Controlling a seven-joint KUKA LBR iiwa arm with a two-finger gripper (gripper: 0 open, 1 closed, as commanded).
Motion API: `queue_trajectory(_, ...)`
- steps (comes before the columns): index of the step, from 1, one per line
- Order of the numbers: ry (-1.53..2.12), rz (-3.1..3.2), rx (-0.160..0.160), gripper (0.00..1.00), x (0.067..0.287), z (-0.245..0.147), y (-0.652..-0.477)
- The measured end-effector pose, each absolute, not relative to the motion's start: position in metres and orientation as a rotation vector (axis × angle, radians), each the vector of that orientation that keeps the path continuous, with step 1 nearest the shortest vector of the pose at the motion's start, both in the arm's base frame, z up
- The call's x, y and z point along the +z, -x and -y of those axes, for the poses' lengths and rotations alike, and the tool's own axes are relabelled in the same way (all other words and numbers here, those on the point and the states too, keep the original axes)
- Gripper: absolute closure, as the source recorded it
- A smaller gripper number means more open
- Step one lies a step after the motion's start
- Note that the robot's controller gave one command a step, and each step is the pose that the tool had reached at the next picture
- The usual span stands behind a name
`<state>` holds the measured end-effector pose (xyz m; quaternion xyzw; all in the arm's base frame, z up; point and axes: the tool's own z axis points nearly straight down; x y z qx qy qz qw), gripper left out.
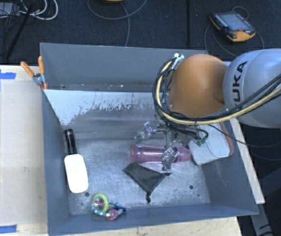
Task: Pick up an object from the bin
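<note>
Pink translucent cylinder under metallic end effector

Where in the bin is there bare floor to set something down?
Bare floor lies between the white bar at left and the pink tube and dark cloth in the middle; also in the view's lower right corner. It is crowded under the end effector, by the white pad.

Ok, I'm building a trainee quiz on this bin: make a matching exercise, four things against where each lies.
Things: 1 pink bottle; 2 dark cloth; 3 white paddle with black handle; 4 colourful ring toy.
Places: A left side of the bin; B lower-left corner; C under the gripper; D middle, just below the bottle in view.
Pairs: 1-C, 2-D, 3-A, 4-B.
</note>
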<state>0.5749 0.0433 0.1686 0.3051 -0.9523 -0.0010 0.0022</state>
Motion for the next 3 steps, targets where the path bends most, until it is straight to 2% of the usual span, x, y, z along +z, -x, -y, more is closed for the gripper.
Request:
queue_trajectory(1, -1.226, 2.900, 0.003, 0.00, 0.128, -0.049, -0.564)
queue_trajectory(2, -1.848, 2.546, -0.004, 1.00, 0.072, 0.000, -0.552)
queue_trajectory(3, -1.847, 2.547, -0.004, 1.00, 0.072, 0.000, -0.552)
